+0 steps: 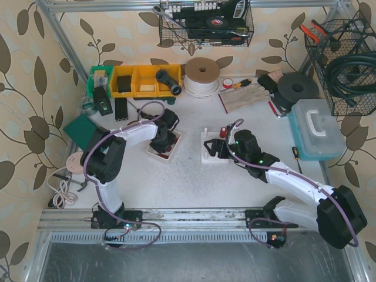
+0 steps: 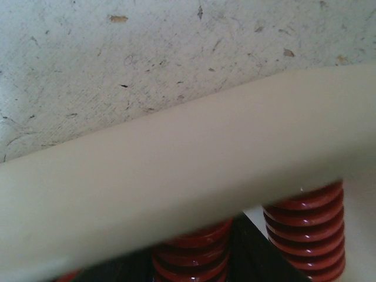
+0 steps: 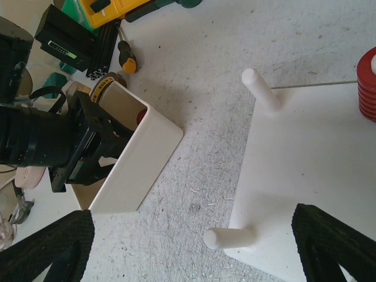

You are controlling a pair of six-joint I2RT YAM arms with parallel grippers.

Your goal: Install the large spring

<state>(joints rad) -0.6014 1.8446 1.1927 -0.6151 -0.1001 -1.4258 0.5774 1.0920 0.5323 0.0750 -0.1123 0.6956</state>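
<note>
From above: reaches with the left arm (image 1: 126, 134) into the white tray (image 1: 154, 155) and puts the left gripper (image 1: 161, 143) down low among the red springs (image 1: 166, 154). A good place to go, as the likely home of the big spring. Cannot tell from here whether closed on one or not. Hangs the right gripper (image 1: 218, 147) over the white peg board (image 1: 207, 157), maybe to wait, maybe to keep the board from sliding.

From the left wrist: looks right over the cream tray wall (image 2: 188, 176), very close. Shows two fat red springs lying just behind it, with something dark between them. Hides the fingers, so no telling whether squeezing a spring or only near one.

From the right wrist: shows both black fingers (image 3: 47, 247) spread wide, with nothing between. Shows two bare pegs (image 3: 261, 88) sticking up from the board, ready to take a spring, and one more red spring (image 3: 367, 76) already sitting at the far corner. Puts the big spring most likely in the tray, not yet on a peg.
</note>
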